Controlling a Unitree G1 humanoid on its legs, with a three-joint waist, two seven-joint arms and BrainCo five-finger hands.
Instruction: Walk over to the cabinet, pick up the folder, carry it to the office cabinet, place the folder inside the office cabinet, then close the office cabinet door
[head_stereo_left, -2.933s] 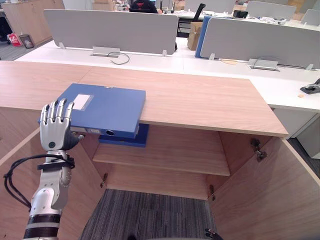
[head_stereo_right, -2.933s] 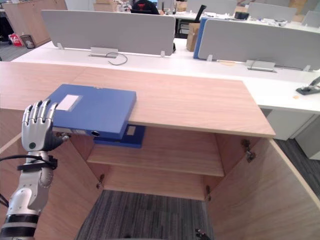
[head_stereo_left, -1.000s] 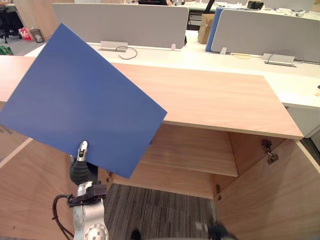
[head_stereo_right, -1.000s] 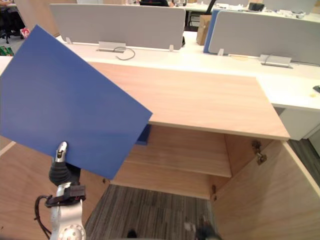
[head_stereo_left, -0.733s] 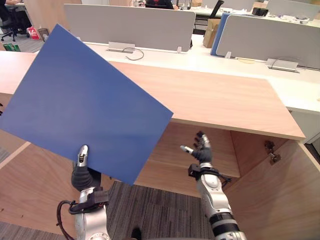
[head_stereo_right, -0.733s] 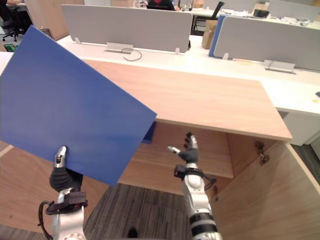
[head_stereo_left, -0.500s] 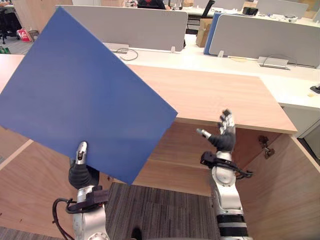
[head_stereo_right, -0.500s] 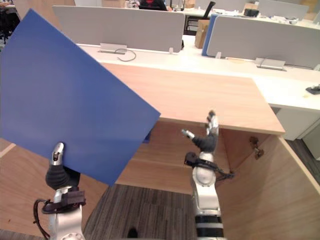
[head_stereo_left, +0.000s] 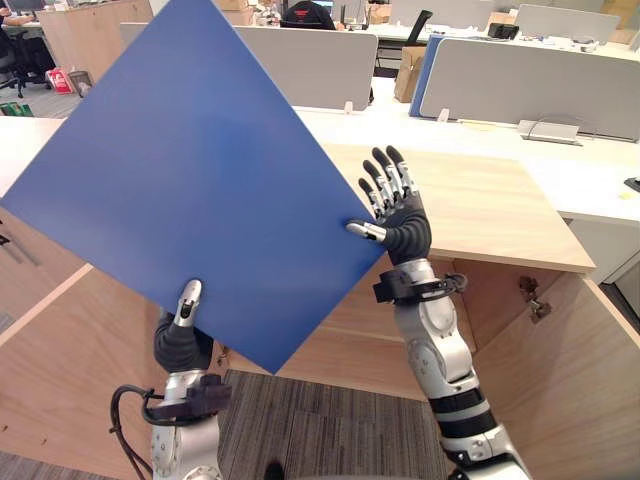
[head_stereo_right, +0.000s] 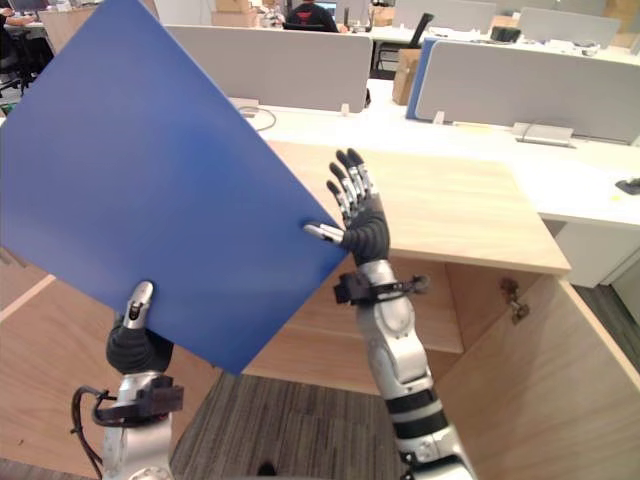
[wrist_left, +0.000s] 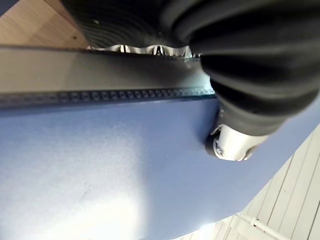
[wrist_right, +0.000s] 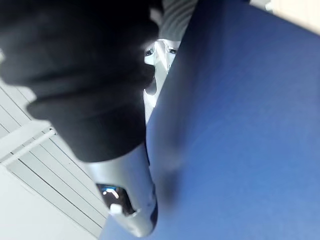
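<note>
Folder (head_stereo_left: 200, 170): blue, up in the air in front of the head camera, flat face toward the camera, rotated so its corners point at roughly 12, 3, 6 and 9 o'clock. It covers most of the left half of the head views and is clear of the cabinet top (head_stereo_left: 490, 200).

Left hand (head_stereo_left: 182, 340): at the folder's lower edge, about 6 o'clock from its centre. The thumb lies on the front face and the fingers go behind. Its wrist view shows the folder's edge pinched between thumb and fingers (wrist_left: 150, 50), so it's gripping the folder.

Right hand (head_stereo_left: 400, 215): at the folder's 3 o'clock corner. The fingers are straight and spread, pointing toward 12 o'clock past the edge. The thumb tip touches the front face just inside the corner. No curl round the folder, so it's an open hand.

Cabinet: doors swung open, right door (head_stereo_left: 570, 370) at 4 o'clock. A shelf (head_stereo_left: 345, 335) is visible inside, to the right of the folder's 6 o'clock corner. Grey carpet (head_stereo_left: 330, 420) at the bottom. Grey desk dividers (head_stereo_left: 530, 80) stand on the white surface (head_stereo_left: 560, 170) behind the cabinet, toward 12 to 2 o'clock.
</note>
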